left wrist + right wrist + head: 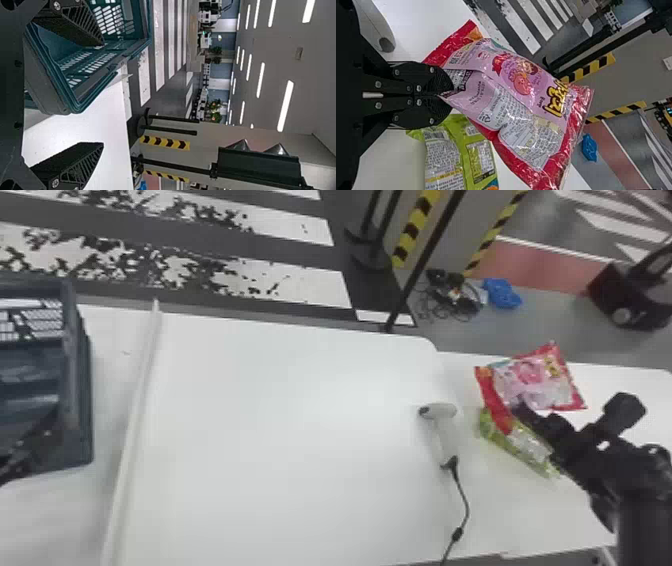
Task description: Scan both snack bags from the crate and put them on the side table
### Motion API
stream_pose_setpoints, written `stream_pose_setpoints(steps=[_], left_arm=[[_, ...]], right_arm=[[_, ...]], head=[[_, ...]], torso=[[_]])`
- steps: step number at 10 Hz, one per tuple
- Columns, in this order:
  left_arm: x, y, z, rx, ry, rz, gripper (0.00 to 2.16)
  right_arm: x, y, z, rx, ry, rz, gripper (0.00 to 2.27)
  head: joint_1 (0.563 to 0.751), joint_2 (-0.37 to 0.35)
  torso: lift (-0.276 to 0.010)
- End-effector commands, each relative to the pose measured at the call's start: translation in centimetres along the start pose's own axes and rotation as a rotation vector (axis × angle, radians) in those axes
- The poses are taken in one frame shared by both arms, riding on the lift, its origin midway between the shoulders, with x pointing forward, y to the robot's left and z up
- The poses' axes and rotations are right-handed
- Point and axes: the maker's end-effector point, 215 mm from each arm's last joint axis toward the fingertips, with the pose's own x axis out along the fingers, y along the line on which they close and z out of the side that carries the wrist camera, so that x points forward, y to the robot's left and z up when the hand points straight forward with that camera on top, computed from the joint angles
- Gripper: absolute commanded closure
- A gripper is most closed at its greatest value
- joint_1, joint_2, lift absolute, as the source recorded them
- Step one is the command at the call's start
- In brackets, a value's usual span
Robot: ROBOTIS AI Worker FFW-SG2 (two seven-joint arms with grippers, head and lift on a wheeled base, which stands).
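Observation:
My right gripper (525, 415) is over the side table (635, 380) on the right. In the right wrist view the right gripper (449, 87) is shut on a pinched fold of the red and pink snack bag (514, 83). That red and pink bag (535, 380) hangs over or rests by the green snack bag (525, 450), which lies on the side table. The white scanner (445, 435) lies on the main table's right part. At the far left is the blue-green crate (75, 390). In the left wrist view my left gripper (101, 97) stands open beside the crate (67, 99).
A raised white strip (135, 415) runs between the crate and the main table surface (300, 415). The scanner's black cable (465, 505) trails to the front edge. Beyond the tables stand black poles (420, 260); a blue bundle (502, 292) lies on the floor.

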Motion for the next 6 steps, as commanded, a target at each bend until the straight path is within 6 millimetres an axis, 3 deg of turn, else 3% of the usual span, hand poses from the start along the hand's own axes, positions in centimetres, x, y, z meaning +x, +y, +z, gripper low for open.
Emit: stream_pose_setpoints(steps=[1, 2, 3, 5, 6], left_arm=[[0.0, 0.0, 0.1, 0.001, -0.001, -0.002, 0.1], [-0.1, 0.1, 0.3, -0.003, -0.006, 0.0, 0.1], [-0.1, 0.2, 0.5, -0.004, -0.01, 0.001, 0.1], [0.0, 0.0, 1.0, -0.007, -0.02, 0.004, 0.1], [0.1, 0.1, 1.1, -0.009, -0.022, 0.015, 0.1]], right_arm=[[1.2, -2.0, 0.2, -0.004, -0.024, -0.069, 1.65], [1.6, -3.4, 0.4, -0.014, -0.037, -0.121, 0.5], [1.8, -4.2, 0.7, -0.024, -0.059, -0.15, 0.0], [1.6, -4.4, 1.9, -0.044, -0.115, -0.163, 0.05], [1.1, -3.6, 3.0, -0.074, -0.177, -0.147, 0.06]], head=[[0.695, -0.35], [0.695, -0.35], [0.695, -0.35], [0.695, -0.35], [0.695, -0.35]], torso=[[-0.087], [-0.087], [-0.087], [-0.087], [-0.087]])
